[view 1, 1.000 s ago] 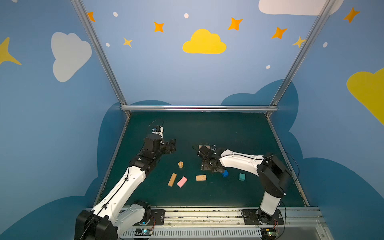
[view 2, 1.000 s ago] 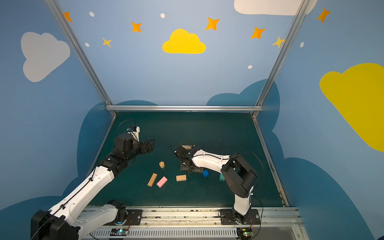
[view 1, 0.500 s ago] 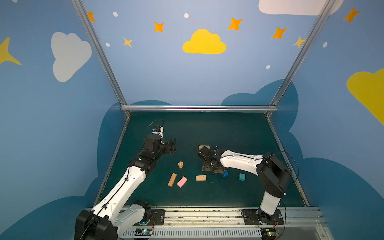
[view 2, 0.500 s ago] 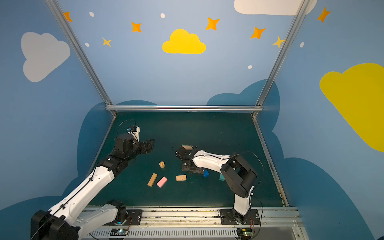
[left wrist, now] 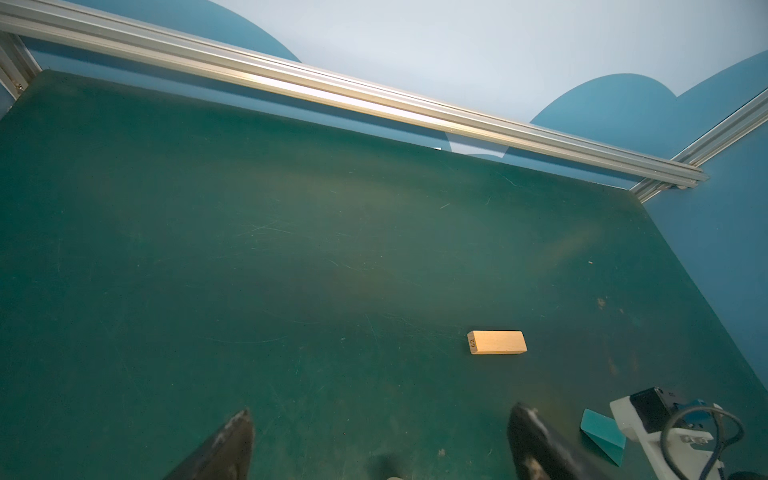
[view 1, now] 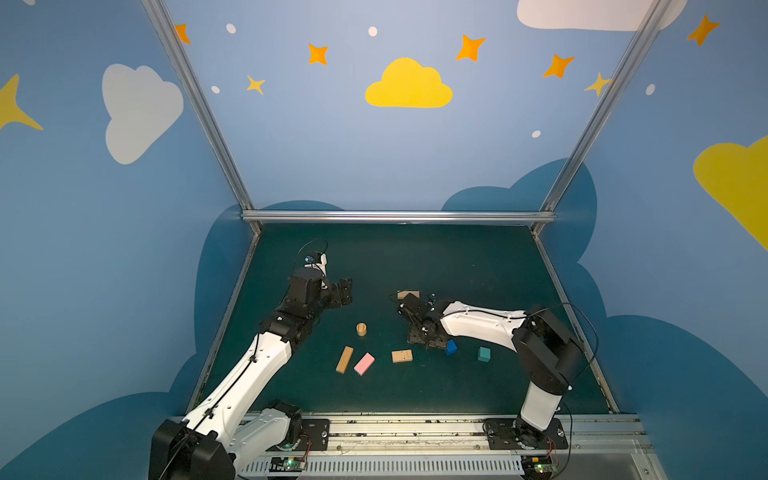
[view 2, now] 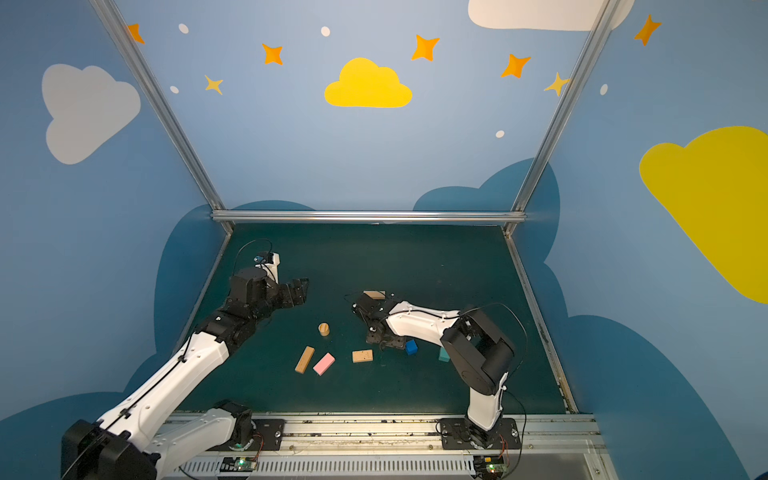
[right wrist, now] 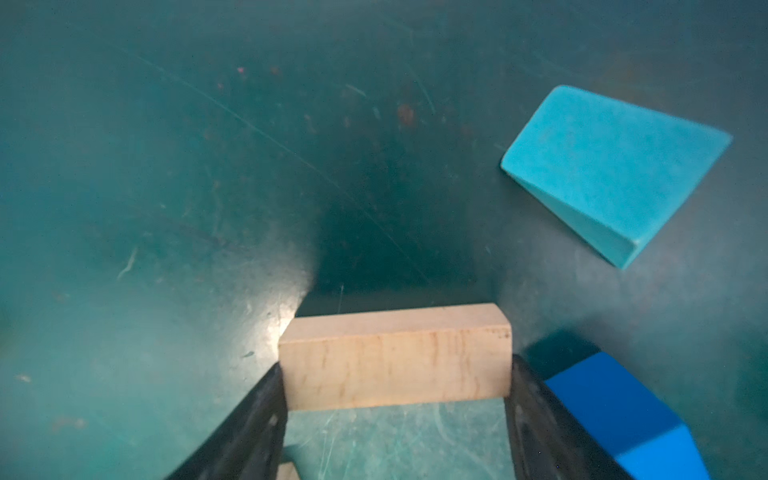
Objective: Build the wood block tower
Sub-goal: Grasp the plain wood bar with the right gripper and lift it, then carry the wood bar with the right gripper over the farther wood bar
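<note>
Two arms work over a green mat (view 1: 415, 257). The R gripper (right wrist: 397, 365) is down low at the mat, its fingers (right wrist: 257, 424) flush vs both ends of a tan block (right wrist: 395, 349), i.e. clamped on it endwise. Can't tell if the block is off the mat, and it's hidden under the gripper in both top views. Just beside one finger sits the blue cube (right wrist: 615, 415). Near, but apart from the block, lies the teal wedge (right wrist: 611, 166).

The L gripper (left wrist: 382, 415) hangs above the mat on the left, fingers wide apart w/ nothing btwn them.

Pieces all lie singly, none stacked. In a top view the front row runs L to R: tan bar (view 1: 344, 359), pink bar (view 1: 364, 363) just beside it, short tan block (view 1: 402, 355), blue cube, teal cube (view 1: 483, 353). Behind the bars stands the cylinder (view 1: 361, 329). Behind the R gripper lies the far tan block (view 1: 405, 294), flat and partly covered.
</note>
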Available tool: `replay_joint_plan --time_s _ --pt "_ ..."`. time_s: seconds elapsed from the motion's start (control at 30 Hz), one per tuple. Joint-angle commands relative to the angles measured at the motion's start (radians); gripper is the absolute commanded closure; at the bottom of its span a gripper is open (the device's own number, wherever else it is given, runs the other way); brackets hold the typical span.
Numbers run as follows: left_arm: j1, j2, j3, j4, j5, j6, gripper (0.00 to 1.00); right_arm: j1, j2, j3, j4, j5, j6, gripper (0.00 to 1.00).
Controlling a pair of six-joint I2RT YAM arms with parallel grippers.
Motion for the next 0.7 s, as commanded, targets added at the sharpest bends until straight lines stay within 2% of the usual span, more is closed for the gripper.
replay_joint_plan --time_s 0.0,0.33,0.67 --pt "-0.002 -0.001 -0.014 0.001 -0.010 0.005 0.05 -0.014 -0.019 -0.012 0.009 -0.008 -0.034 0.34" --pt "-0.003 -0.005 -0.012 -0.002 -0.013 0.005 0.05 -0.123 -0.051 0.121 -0.024 -0.001 -0.238 0.34" --pt "-0.003 0.000 -0.008 -0.011 -0.033 0.009 0.05 -0.240 0.069 0.288 -0.022 -0.061 -0.364 0.34"
